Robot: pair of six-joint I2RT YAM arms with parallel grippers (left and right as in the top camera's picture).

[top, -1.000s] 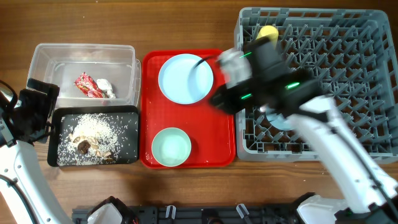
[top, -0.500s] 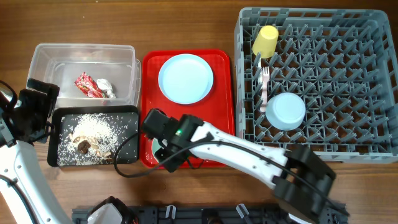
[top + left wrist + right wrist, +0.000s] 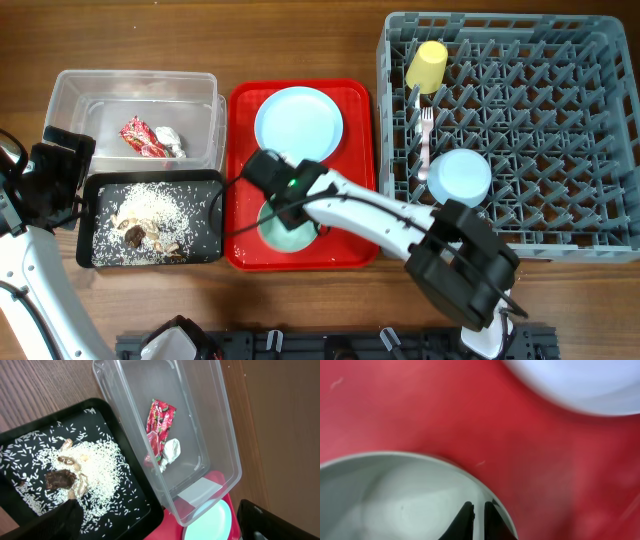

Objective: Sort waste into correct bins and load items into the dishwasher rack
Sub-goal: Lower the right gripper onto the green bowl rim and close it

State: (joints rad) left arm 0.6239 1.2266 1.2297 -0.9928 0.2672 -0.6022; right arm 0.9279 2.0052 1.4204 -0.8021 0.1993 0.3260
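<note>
Waste: crumpled red wrapper (image 3: 141,138) and white tissue (image 3: 168,141) lie together in the clear tub (image 3: 135,78); rice with brown scraps (image 3: 150,205) covers the black tray (image 3: 205,245), so dry litter and food are kept apart.
Left arm: left fingers (image 3: 60,520) hang wide beside both bins, holding nothing, probably parked out of the way.
Red serving tray (image 3: 240,110): carries the light blue plate (image 3: 298,125) at the back and the pale green bowl (image 3: 285,230) at the front, neither racked yet.
Right arm: right fingers (image 3: 466,520) sit at the bowl's rim with a narrow gap; I cannot tell whether they pinch the wall. A rim hold would suit lifting.
Dishwasher rack (image 3: 560,60): yellow cup (image 3: 428,62), white fork (image 3: 425,130) and small light blue bowl (image 3: 462,178) sit among pegs along its left side, nearest the tray.
</note>
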